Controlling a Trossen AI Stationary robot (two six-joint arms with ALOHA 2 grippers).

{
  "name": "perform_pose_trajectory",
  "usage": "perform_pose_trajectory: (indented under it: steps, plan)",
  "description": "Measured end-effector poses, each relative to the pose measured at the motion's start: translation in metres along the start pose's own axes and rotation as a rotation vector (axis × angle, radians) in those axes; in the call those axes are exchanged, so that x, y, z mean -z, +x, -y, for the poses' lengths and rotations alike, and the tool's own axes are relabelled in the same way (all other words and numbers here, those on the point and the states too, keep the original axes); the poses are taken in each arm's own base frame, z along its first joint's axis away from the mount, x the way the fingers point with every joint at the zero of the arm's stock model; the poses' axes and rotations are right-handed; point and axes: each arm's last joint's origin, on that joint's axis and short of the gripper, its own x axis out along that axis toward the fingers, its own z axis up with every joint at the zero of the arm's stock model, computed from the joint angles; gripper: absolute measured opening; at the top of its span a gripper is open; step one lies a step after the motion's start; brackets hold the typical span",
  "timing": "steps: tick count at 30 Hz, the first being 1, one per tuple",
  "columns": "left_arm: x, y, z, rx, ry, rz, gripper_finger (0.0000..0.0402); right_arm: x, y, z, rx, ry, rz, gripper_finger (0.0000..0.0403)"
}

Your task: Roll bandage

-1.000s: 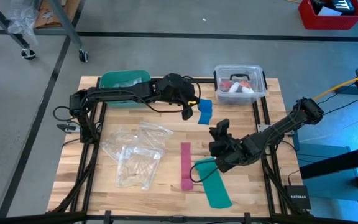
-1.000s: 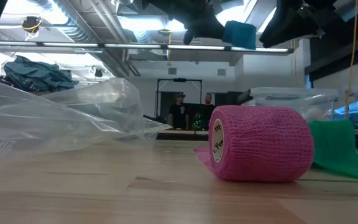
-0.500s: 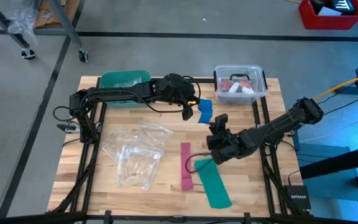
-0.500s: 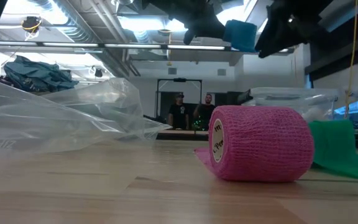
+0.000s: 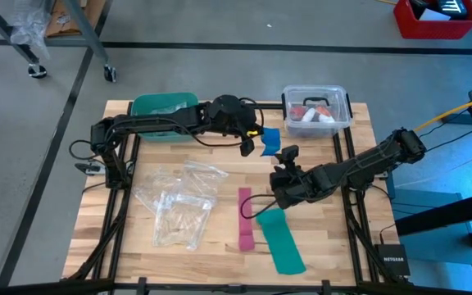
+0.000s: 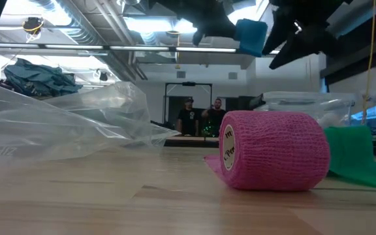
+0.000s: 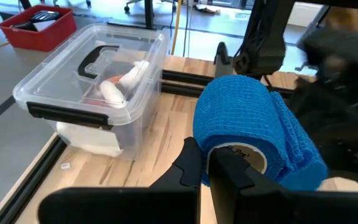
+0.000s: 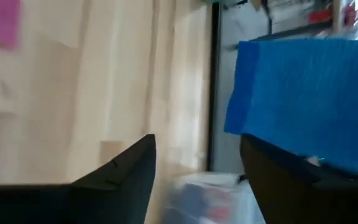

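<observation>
**Bandage held aloft on its core, loose tail to be caught**

Your left gripper (image 7: 207, 165) had its jaws closed on the bandage (image 7: 247, 134), pinching the rim of the roll's cardboard core, and held it in the air above the far middle of the surface (image 5: 220, 156), near the clear plastic box (image 5: 316, 109). Your right gripper (image 5: 283, 164) sat just beside the roll with its jaws wide open and nothing in them, the blue fabric filling much of its wrist view.

To do this step well, you probably needed to close the right jaws on the hanging tail near its edge, keep light tension, and guide it squarely so each turn stacked flush. Too much pull on a stretchy band would have narrowed it and dragged the roll off the left jaws.

The bandage was bright blue, crinkled woven crepe, wound into a compact cylinder with a loose, rumpled outer layer. On the surface lay a pink roll (image 6: 271, 150) of similar weave, a teal-green strip (image 5: 281, 239), and glossy, crumpled clear plastic bags (image 5: 179, 201).
</observation>
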Motion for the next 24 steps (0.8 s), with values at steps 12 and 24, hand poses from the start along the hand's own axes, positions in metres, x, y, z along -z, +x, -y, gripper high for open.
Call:
perform_pose_trajectory:
  steps: [12, 24]
  plan:
    - [-0.013, -0.041, 0.000, -0.013, 0.019, -0.031, 0.0003, 0.005, 0.003, 0.000, -0.090, 0.311, -0.059, 0.0205]
    - [-0.007, -0.044, 0.015, 0.027, 0.088, -0.102, 0.0002, -0.007, 0.023, 0.013, -0.307, 0.635, -0.041, 0.0165]
